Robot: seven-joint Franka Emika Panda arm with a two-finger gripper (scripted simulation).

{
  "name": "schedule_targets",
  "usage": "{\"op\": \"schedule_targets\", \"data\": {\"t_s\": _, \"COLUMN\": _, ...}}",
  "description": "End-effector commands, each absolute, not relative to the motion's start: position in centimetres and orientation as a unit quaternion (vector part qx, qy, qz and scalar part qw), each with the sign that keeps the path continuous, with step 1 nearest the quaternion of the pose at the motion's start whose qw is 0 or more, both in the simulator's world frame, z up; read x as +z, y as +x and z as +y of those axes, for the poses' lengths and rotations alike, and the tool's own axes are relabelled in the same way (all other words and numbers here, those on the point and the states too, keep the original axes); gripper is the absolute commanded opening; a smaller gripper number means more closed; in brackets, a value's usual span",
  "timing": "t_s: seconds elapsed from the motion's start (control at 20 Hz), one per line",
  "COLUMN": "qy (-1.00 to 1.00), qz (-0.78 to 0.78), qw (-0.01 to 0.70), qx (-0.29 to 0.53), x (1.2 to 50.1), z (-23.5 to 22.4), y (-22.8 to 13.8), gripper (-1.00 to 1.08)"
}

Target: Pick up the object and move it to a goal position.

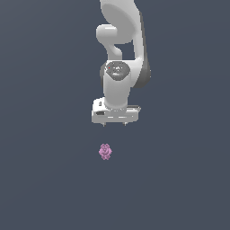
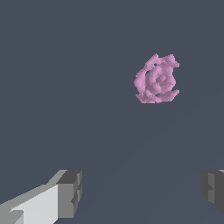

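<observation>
The object is a tiny pink-purple knobbly, roughly round lump lying on the dark grey surface. It also shows in the wrist view. My white gripper hangs from the arm, below which the object lies in the exterior view, slightly toward the exterior view's left. The gripper is apart from the object. In the wrist view the gripper is open, with its two grey fingertips wide apart and nothing between them.
The white arm comes down from the top of the exterior view. Plain dark grey ground surrounds the object on every side.
</observation>
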State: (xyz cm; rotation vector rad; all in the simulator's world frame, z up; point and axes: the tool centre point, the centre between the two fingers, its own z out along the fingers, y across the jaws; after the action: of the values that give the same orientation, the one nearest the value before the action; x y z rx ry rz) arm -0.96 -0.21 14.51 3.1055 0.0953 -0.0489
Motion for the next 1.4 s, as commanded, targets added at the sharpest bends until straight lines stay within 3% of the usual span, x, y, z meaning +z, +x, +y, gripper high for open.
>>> {"op": "schedule_targets", "data": {"t_s": 0.0, "qy": 0.999, "qz": 0.031, "qw": 0.017, "qx": -0.016, "x": 14.5, "z": -0.2, "y": -1.0, "gripper": 1.00}}
{"op": "schedule_targets", "data": {"t_s": 0.5, "qy": 0.998, "qz": 0.056, "qw": 0.009, "qx": -0.006, "x": 15.1, "z": 3.8, "y": -0.9, "gripper": 1.00}}
{"op": "schedule_targets", "data": {"t_s": 1.35, "qy": 0.993, "qz": 0.116, "qw": 0.008, "qx": -0.005, "x": 13.8, "z": 1.8, "y": 1.9, "gripper": 1.00}}
